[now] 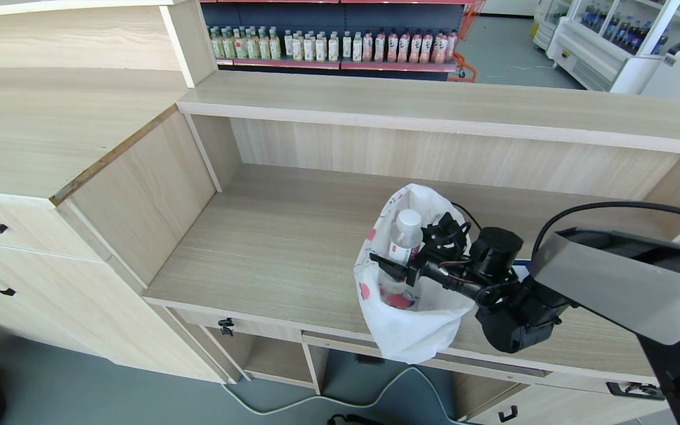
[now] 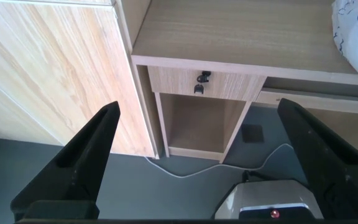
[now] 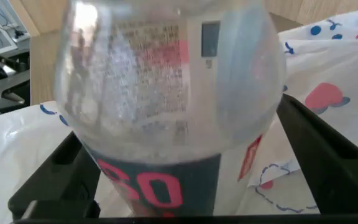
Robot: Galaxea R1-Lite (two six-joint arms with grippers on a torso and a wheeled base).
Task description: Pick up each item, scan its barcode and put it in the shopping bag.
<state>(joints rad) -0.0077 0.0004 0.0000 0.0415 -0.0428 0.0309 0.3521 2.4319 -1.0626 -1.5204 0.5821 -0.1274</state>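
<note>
Right hand [image 1: 400, 262]: open around upright bottle [image 1: 405, 233] inside shopping bag [image 1: 411, 330] mouth.
Left hand [image 2: 199, 118]: hanging spread, well apart from shopping bag.
Bench [image 1: 281, 248]: carrying shopping bag.

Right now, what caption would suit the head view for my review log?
Right gripper is open around a clear water bottle upright in the white shopping bag on the wooden counter.

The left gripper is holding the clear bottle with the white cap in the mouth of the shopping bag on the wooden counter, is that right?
Not quite. It is the right gripper that is open around the bottle in the mouth of the shopping bag on the wooden counter, as the head view shows. The left gripper is open and empty.
</note>
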